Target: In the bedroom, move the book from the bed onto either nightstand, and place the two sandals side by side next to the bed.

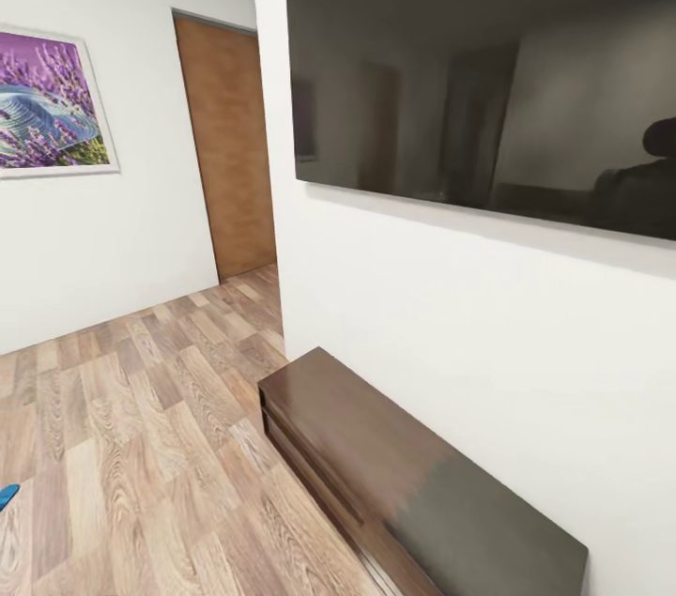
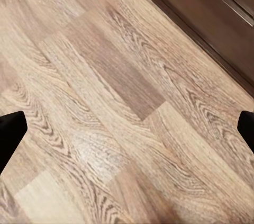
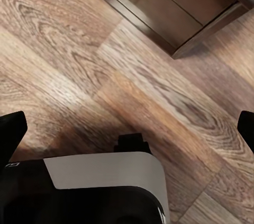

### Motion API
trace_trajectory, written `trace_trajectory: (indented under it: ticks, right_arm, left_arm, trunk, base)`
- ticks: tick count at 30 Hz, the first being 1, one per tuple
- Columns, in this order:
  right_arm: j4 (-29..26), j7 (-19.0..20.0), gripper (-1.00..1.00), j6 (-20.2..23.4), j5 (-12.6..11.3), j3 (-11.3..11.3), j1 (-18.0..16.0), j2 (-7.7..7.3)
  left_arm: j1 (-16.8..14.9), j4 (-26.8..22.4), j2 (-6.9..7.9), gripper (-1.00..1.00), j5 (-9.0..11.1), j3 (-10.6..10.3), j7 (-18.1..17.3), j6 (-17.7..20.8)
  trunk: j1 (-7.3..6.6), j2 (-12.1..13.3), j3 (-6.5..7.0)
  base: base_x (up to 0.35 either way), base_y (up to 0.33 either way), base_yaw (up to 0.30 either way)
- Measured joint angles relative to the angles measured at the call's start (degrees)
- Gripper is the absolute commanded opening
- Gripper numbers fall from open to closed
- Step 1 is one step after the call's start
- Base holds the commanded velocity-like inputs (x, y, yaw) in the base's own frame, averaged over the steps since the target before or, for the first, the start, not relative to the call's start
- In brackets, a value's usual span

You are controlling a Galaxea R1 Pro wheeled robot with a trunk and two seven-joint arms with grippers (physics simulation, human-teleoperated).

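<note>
both grippers, left [image 2: 127, 128] and right [image 3: 127, 128], hang spread wide and empty over the plank floor [image 1: 141, 408]. beyond sit a long dark cabinet [image 1: 376, 455], a blue sandal tip [image 1: 7, 495] and a brown door [image 1: 228, 155]. judging by this, the robot is in transit and must turn to find the bed.

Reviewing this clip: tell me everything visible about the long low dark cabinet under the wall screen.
The long low cabinet is dark brown glossy wood with a flat top; its near end reflects greyish. It stands on the wood-plank floor, its long back against the white wall, directly below the black wall screen. Horizontal seams run along its front, suggesting drawers or panels. The wrist views show its dark front and a corner meeting the floor. Nothing visible rests on top. Its near end runs out of frame.
</note>
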Motion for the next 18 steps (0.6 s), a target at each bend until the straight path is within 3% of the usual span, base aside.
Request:
trace_trajectory:
  ticks: [18]
  right_arm:
    - [0.00, 0.00, 1.00, 0.03, 0.00, 0.01, 0.00, 0.00]
  left_arm:
    - [0.01, 0.00, 0.00, 1.00, 0.00, -0.08, 0.00, 0.00]
  trunk:
    - [-0.01, 0.00, 0.01]
  base:
    - [0.014, 0.000, 0.262]
